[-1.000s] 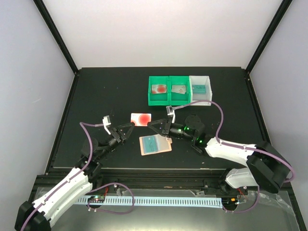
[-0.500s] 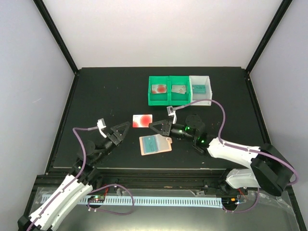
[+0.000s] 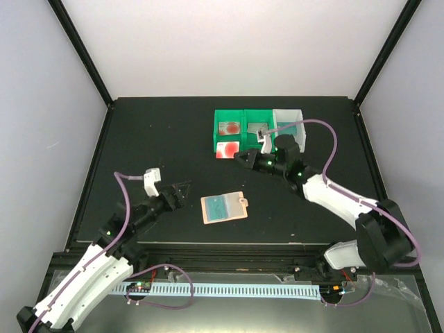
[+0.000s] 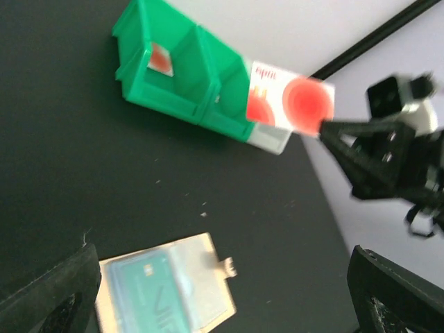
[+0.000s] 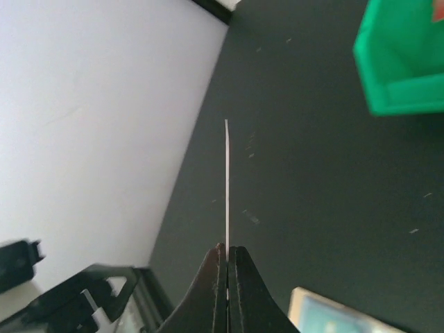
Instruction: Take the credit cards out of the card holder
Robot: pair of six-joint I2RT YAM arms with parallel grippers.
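Right hand [image 3: 244, 159] pinches the pale red-blotched card [image 3: 225, 150] by its edge beside green plastic bins [image 3: 229, 113]; spread left hand [image 3: 185, 191] hangs over open black surface [image 3: 139, 139].

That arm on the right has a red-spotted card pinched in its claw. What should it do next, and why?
Probably carry it a little farther over the green bin's left compartment and let go. The right gripper is shut on the card, which hangs at that bin's front wall, and a similar red-spotted card already lies inside.
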